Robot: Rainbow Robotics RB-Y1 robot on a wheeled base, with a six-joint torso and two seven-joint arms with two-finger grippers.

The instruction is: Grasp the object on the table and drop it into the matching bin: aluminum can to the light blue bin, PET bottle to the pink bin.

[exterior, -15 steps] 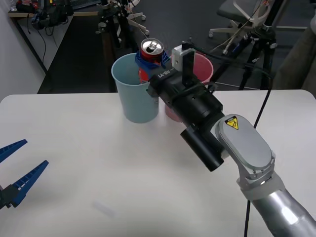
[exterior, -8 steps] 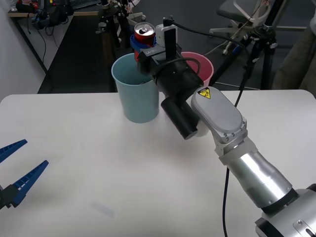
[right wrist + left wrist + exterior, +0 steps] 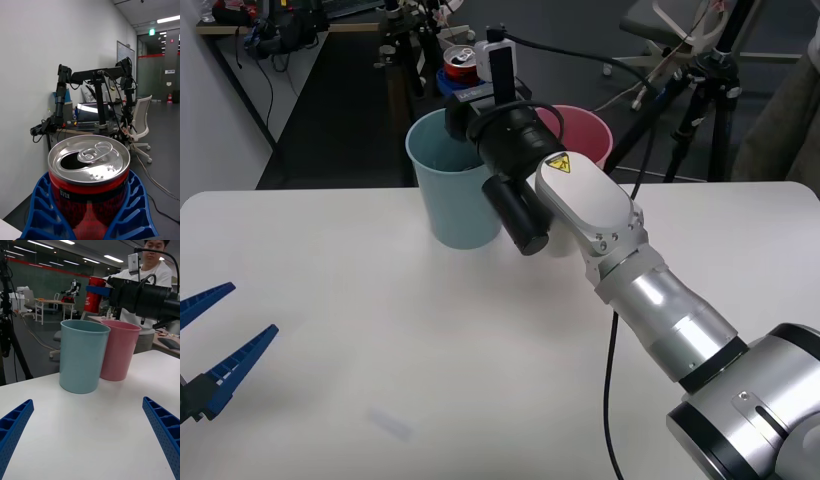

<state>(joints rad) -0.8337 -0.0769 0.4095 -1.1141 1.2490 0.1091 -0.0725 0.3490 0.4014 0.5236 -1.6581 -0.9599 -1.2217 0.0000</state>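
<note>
**Can held above the light blue bin, release pending**

The aluminum can [image 3: 89,176] — red, silver lid up, tab opening visible — sits upright between the ribbed blue fingers [image 3: 45,210] of the right end effector [image 3: 463,78], which is closed snugly around its body. In the front view the can [image 3: 457,62] is raised above the far rim of the light blue bin [image 3: 452,185]; the left wrist view puts it over the blue and pink rims, so whether it is centred over the blue mouth I cannot tell. The pink bin [image 3: 580,135] stands just beside the blue one, touching or nearly so, on the bench [image 3: 380,340].

The step in hand looks like the carry-to-drop phase. The next move calls for confirming the can is above the blue opening — not the pink — then spreading the fingers.

The left end effector [image 3: 210,350] rests spread wide near the bench's left edge, holding nothing.
</note>
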